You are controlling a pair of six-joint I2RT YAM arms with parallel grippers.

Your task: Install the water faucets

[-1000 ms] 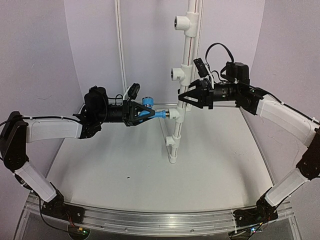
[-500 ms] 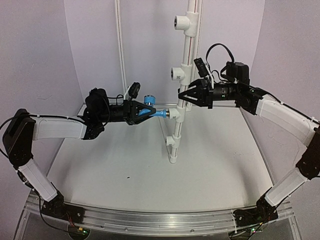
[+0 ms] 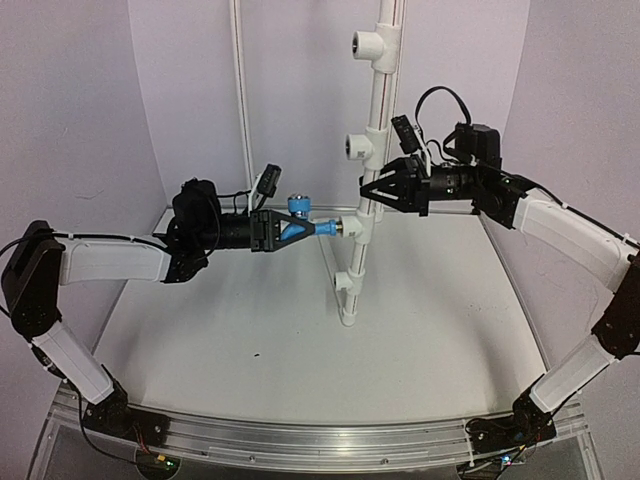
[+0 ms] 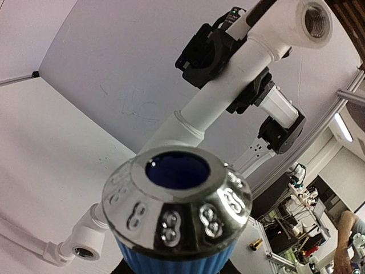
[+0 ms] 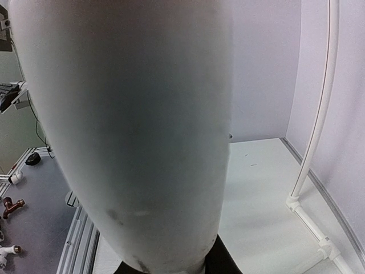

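The bright-blue faucet [image 3: 296, 226] lies level in my left gripper [image 3: 288, 229], which is shut on its body. Its silvery end meets the side opening of a white tee fitting [image 3: 354, 227] on the upright white pipe [image 3: 378, 95]. In the left wrist view the faucet's round knob [image 4: 177, 197], with a silver cap and blue ribs, fills the lower middle and hides my fingers. My right gripper [image 3: 372, 190] is closed round the pipe just above that tee. The pipe [image 5: 125, 131] fills the right wrist view and hides the fingers.
Two more tee fittings sit higher on the pipe, one in the middle [image 3: 356, 146] and one near the top [image 3: 366, 42]. A lower fitting [image 3: 345, 283] sits near the pipe's foot. A thin white conduit [image 3: 240, 90] runs up the back wall.
My left gripper has barely moved with the faucet, keeping its silvery end at the tee. My right gripper has kept its hold on the pipe.
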